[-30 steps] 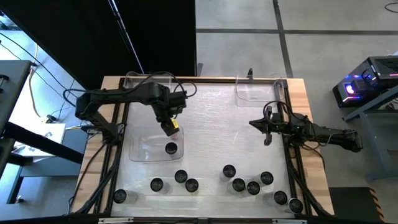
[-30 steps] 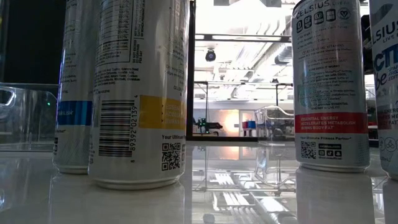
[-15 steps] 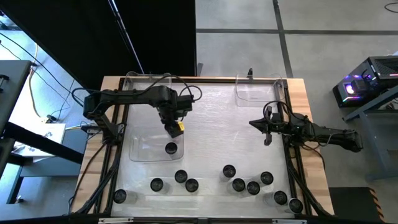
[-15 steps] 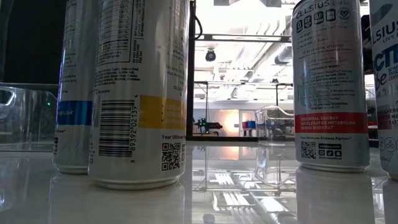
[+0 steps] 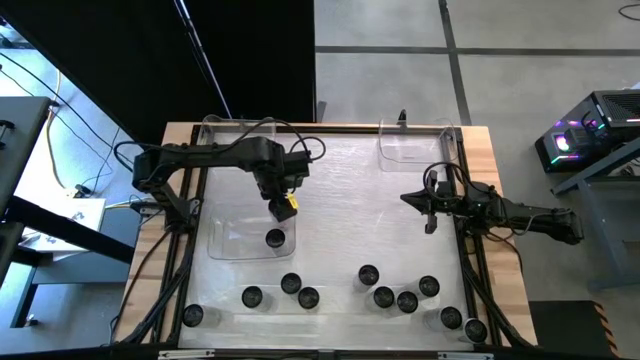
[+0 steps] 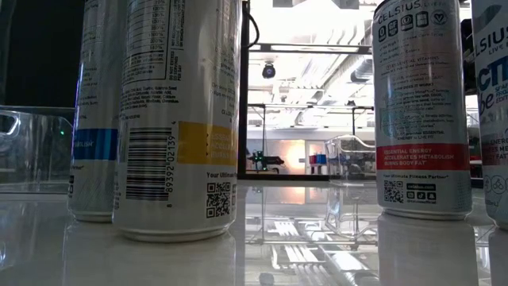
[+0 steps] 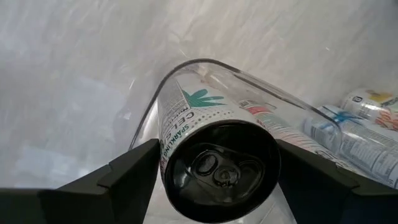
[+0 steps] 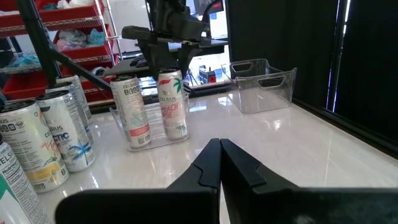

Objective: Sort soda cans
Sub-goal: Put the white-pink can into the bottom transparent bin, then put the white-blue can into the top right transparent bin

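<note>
My left gripper [image 5: 283, 205] stands over the far right corner of a clear tray [image 5: 228, 240] and is opening around an upright soda can [image 7: 217, 165] with a dark top. In the right wrist view this can [image 8: 173, 102] stands beside a second can [image 8: 134, 112], which rests in the tray on its base [image 5: 275, 238]. Several more cans [image 5: 383, 296] stand along the near edge. My right gripper [image 5: 430, 212] waits shut at the table's right side [image 8: 221, 155], touching nothing. My left gripper has the can's top between its two fingers [image 7: 127, 171], which come from above and point down. The can stays upright with its lower end inside the tray. Whether its base rests on the tray floor cannot be told.
Two more clear trays sit at the far edge, one on the left [image 5: 240, 130] and one on the right [image 5: 415, 145]. In the low view, cans [image 6: 176, 119] [image 6: 421, 107] stand close to the camera. Open tabletop lies between the arms [image 5: 350, 200].
About a second ago my left gripper, part open at the can, shifted a little toward the table's right over the tray. It is still moving.
</note>
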Robot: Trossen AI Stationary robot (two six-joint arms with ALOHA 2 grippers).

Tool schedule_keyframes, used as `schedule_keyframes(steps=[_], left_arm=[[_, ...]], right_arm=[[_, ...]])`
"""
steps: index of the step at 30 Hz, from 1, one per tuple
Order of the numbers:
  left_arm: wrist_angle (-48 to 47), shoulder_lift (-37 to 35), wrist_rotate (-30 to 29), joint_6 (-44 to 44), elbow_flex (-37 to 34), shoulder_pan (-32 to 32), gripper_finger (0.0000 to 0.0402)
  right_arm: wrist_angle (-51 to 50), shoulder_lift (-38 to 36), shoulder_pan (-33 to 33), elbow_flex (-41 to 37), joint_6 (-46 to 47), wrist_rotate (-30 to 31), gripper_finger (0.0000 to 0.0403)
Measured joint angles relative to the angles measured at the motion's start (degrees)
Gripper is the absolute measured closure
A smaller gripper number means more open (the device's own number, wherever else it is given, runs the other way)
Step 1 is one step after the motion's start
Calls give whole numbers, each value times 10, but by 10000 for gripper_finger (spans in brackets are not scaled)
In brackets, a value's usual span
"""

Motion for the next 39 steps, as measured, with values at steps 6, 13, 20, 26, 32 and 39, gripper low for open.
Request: schedule_keyframes(steps=[6, 13, 20, 26, 32, 39], left_arm=[[14, -32, -11, -5, 0, 0, 107], [17, -58, -29, -6, 1, 0, 107], [20, -57, -48, 0, 1, -9, 107], [18, -73, -67, 0, 1, -10, 107], [6, -114, -87, -31, 0, -40, 107], [38, -224, -264, -131, -26, -125, 108]], right_arm=[[0, 0, 0, 0, 0, 0, 403], [0, 0, 0, 0, 0, 0, 403], [0, 0, 0, 0, 0, 0, 403], [0, 0, 0, 0, 0, 0, 403], [0, 0, 0, 0, 0, 0, 403], [0, 0, 0, 0, 0, 0, 403]])
